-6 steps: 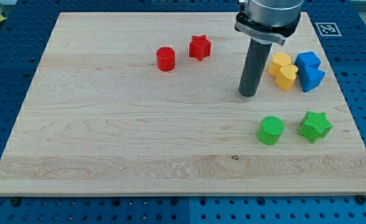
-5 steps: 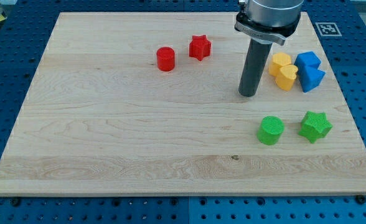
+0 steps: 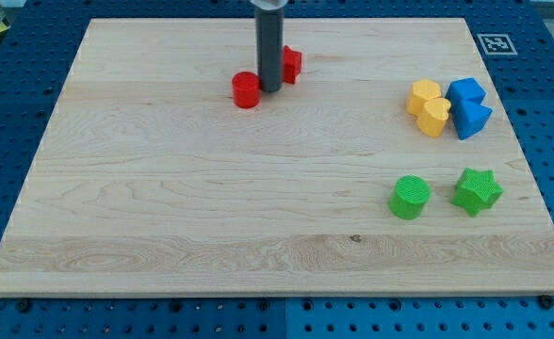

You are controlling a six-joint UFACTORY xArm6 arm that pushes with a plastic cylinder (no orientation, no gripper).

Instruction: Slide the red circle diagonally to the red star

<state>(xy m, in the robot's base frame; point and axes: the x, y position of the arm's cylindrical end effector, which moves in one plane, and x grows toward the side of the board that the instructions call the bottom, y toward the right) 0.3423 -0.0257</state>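
my tip point(image 3: 268, 90) sits on the bench point(image 3: 164, 207) right between the two red blocks. the red circle point(image 3: 246, 90) is just to the view's left of the tip, touching or nearly so. the red star point(image 3: 291, 63) is up and to the view's right of the tip, partly hidden behind the rod, so i can't tell if they touch. circle and star are close, on a diagonal, with the rod in the gap.

no claw on this arm, just the rod, so no open or closed state to tell.

relative to the red circle, everything else is well off to the view's right: a yellow block point(image 3: 422, 95) and a yellow heart point(image 3: 434, 117) bunched against a blue block point(image 3: 466, 92) and a second blue block point(image 3: 472, 119); lower down, a green circle point(image 3: 410, 197) and a green star point(image 3: 477, 190), near each other but apart.

no containers here, all blocks lie directly on the bench.
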